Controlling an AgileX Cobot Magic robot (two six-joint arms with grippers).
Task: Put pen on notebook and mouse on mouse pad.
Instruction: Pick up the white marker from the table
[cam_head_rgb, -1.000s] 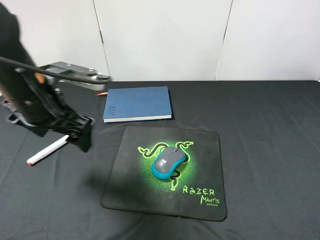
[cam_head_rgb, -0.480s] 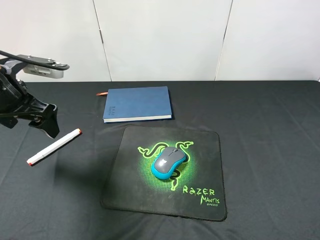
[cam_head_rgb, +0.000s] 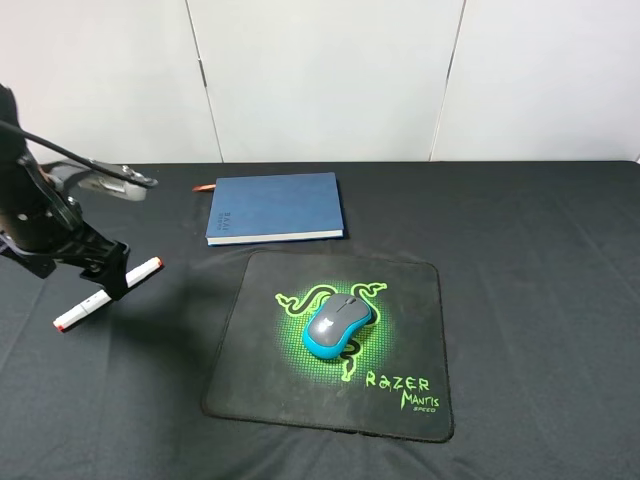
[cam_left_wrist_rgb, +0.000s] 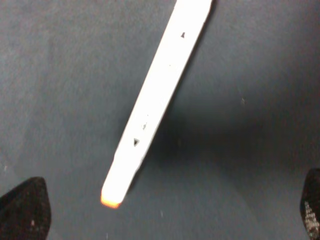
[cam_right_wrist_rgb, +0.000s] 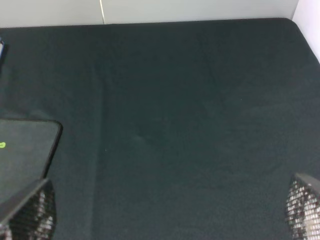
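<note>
Black cloth-covered table; white panelled wall behind.

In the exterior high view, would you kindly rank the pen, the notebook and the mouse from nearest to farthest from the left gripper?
Measured from the left gripper:
1. Pen: right beneath the gripper, on the left of the table.
2. Notebook: toward the back, to the gripper's right in this view.
3. Mouse: farthest right, sitting on the mouse pad.
</note>
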